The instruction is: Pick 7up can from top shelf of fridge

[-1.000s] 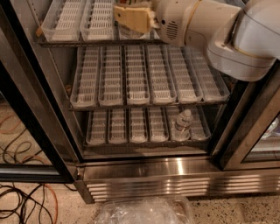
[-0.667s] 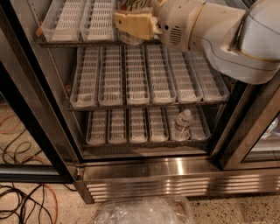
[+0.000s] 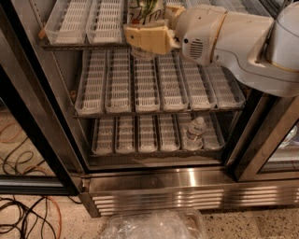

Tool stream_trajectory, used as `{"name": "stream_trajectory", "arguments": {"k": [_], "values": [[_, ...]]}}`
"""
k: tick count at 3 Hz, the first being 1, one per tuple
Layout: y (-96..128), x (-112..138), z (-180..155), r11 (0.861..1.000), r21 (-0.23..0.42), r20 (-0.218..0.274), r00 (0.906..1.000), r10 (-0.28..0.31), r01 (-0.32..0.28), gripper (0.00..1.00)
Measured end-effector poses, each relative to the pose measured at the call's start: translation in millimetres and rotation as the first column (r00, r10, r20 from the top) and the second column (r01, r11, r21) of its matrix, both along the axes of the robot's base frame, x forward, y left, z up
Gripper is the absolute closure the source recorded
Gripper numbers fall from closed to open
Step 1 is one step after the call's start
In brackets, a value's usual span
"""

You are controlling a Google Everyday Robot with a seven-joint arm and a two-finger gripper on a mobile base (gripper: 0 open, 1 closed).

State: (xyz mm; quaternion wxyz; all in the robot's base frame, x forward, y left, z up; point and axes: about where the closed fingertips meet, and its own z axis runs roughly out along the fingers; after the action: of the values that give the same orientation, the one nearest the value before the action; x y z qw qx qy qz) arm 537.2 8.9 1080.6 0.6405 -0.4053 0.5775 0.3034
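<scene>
Up at the fridge's [image 3: 187, 184] top shelf [image 3: 74, 21] with the gripper [image 3: 147, 39] holding the 7up can [image 3: 145, 10], lift-out not yet done.

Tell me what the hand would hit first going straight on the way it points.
Likely the fridge's left side wall: the hand, at the top shelf, points left into the fridge with the can held between its fingers. Depth is unclear.
</scene>
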Motion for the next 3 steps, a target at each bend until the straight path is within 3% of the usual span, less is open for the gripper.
{"name": "stream_trajectory", "arguments": {"k": [3], "values": [[-26, -35, -16, 0.998, -0.064, -0.023, 0.9997, 0.013, -0.015, 1.0]]}}
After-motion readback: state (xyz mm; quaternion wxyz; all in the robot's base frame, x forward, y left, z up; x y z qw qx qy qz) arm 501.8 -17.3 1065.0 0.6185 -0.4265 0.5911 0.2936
